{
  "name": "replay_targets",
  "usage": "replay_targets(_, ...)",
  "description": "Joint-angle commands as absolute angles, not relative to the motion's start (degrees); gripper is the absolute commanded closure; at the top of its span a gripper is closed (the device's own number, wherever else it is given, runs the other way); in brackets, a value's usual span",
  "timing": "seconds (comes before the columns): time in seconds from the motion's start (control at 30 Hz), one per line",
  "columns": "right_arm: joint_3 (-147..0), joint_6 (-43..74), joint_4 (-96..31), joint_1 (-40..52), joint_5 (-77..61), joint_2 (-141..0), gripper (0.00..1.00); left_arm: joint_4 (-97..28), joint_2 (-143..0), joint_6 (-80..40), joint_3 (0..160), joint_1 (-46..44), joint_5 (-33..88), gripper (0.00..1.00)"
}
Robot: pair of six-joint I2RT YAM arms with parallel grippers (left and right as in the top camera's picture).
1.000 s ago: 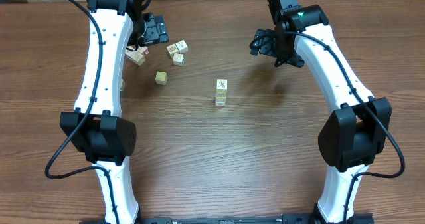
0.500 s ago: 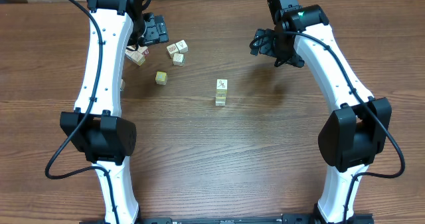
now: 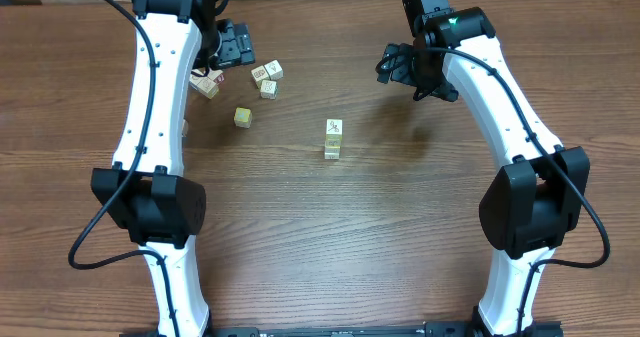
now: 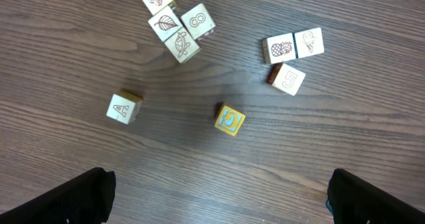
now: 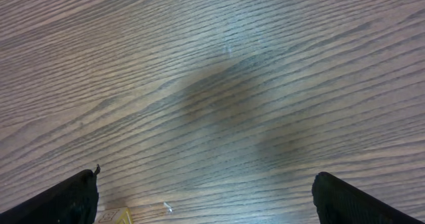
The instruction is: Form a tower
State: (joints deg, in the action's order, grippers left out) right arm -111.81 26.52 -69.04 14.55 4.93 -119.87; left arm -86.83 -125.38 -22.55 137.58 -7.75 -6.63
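Note:
The tower, a short upright stack of pale wooden cubes with a red-marked top face, stands alone mid-table. My left gripper hovers open over the loose cubes at the back left. In the left wrist view its fingertips sit wide apart with bare wood between them, and a yellow cube and an "A" cube lie ahead. My right gripper hangs open, to the right of the tower and farther back. The right gripper holds nothing; a pale cube corner peeks in at the bottom edge.
Loose cubes lie at the back left: a single one, a small cluster and a group of four by the left arm. In the left wrist view a cluster and a group of three lie farther out.

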Motion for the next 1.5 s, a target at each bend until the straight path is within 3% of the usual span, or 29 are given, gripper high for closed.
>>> replay_targets(0.0,-112.4,26.3,-68.9,14.1,5.5,-119.6,0.00,-86.7,-123.4,-23.3,138.5,-9.5,-6.4,0.00)
replay_targets(0.6,-112.4,26.3,-68.9,14.1,5.5,-119.6,0.00,-86.7,-108.9,-23.2,138.5,-17.1,-7.1,0.00)
replay_targets(0.7,-112.4,26.3,-68.9,14.1,5.5,-119.6,0.00,-87.0,-107.4,-24.2,138.4,-17.1,-7.0,0.17)
replay_targets(0.77,-112.4,26.3,-68.9,14.1,5.5,-119.6,0.00,-87.0,-107.0,-24.3,138.0,-17.1,-7.0,0.13)
replay_targets(0.83,-112.4,26.3,-68.9,14.1,5.5,-119.6,0.00,-85.8,-106.7,-24.5,137.5,-17.1,-7.0,0.00)
replay_targets(1.03,-112.4,26.3,-68.9,14.1,5.5,-119.6,0.00,-73.0,-104.1,-24.4,131.0,-20.4,-8.6,0.00)
replay_targets(1.47,-112.4,26.3,-68.9,14.1,5.5,-119.6,0.00,-48.1,-90.3,-24.4,101.1,-23.6,-12.5,0.00)
